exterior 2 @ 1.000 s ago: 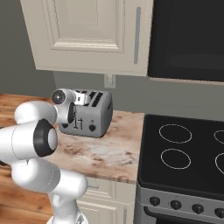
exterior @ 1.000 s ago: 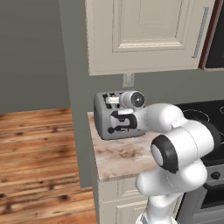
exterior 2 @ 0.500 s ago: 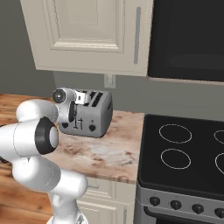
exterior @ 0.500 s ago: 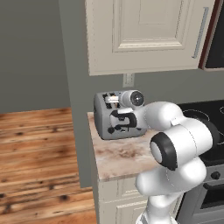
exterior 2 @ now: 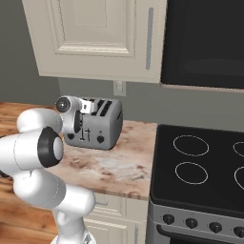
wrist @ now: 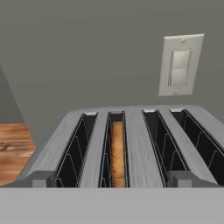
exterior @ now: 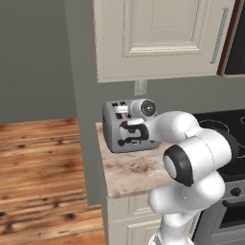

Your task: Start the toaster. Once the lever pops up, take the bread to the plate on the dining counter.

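The silver-grey toaster [exterior: 115,125] [exterior 2: 106,125] stands at the back of a short marble counter [exterior: 131,171] [exterior 2: 112,167]. From above, the toaster [wrist: 135,144] shows four dark slots. The bread [wrist: 117,153], a tan slice, sits low in the second slot from the left. My two grey fingertips show at the toaster's near edge. My gripper [exterior: 130,135] [exterior 2: 81,125] hangs against the toaster's front face, fingers pointing down and open, with nothing between them.
A black cooktop [exterior 2: 200,162] [exterior: 225,129] adjoins the counter on the right. Cream wall cabinets [exterior: 162,38] [exterior 2: 95,38] hang overhead, and a dark microwave [exterior 2: 205,43] is above the stove. A wall light switch sits behind the toaster. Wooden floor [exterior: 38,167] lies to the left.
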{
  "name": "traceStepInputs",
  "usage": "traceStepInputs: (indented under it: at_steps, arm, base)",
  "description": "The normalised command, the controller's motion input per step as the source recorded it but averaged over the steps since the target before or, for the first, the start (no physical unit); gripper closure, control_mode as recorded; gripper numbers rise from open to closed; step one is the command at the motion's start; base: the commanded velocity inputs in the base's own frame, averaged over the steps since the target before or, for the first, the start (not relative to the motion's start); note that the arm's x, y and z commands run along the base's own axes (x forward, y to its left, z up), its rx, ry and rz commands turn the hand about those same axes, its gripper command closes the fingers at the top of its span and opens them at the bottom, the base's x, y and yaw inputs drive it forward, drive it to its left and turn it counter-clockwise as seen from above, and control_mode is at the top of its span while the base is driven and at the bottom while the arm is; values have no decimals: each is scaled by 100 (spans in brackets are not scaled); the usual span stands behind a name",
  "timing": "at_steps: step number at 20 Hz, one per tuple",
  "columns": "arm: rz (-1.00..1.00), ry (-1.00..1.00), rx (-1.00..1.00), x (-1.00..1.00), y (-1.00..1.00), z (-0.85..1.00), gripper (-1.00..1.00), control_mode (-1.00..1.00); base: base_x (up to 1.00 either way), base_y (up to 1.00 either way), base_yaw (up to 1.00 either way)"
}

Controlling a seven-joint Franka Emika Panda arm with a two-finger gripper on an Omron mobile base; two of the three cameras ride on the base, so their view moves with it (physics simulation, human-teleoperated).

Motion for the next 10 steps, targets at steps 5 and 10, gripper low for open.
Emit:
traceStepInputs:
  at_steps: [5,10]
  arm:
    - [0,0,0,0,3,0,-100,-100]
    - [0,0,0,0,0,0,-100,-100]
  base:
    - [0,0,0]
    - [0,0,0]
